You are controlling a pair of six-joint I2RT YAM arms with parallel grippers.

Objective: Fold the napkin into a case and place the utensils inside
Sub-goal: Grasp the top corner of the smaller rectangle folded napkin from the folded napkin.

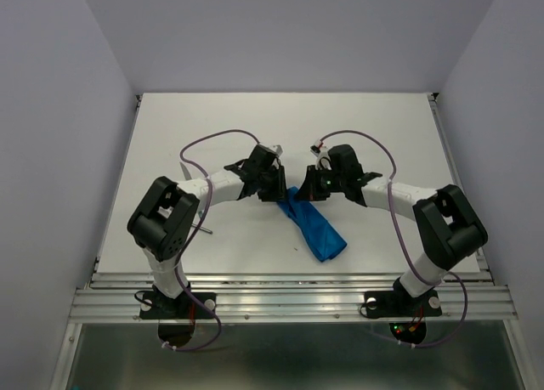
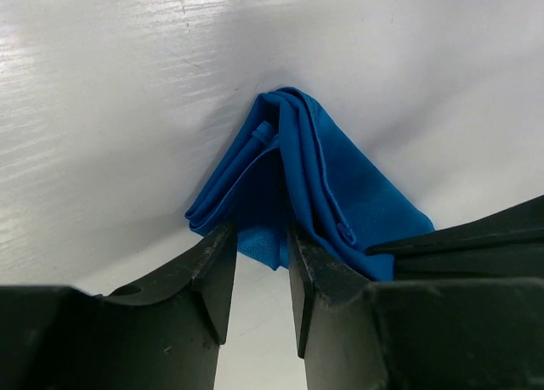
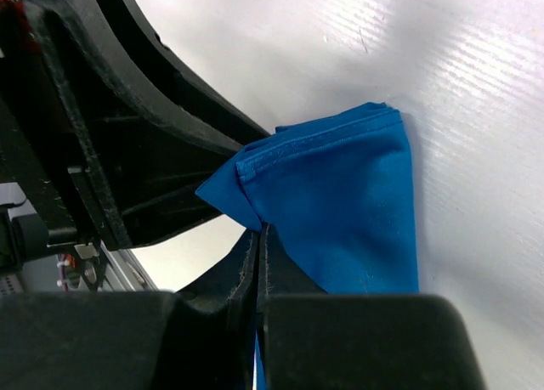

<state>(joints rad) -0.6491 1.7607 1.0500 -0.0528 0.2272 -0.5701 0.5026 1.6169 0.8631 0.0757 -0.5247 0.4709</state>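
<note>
Napkin (image 1: 316, 227) pinched in shut right fingers (image 3: 225, 284), its corner between half-open left fingers (image 2: 217, 271).

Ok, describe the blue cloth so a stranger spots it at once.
On the white table, look mid-table where the left gripper and right gripper meet. The napkin trails from them toward the near edge: a folded strip, the only bright blue thing.
</note>
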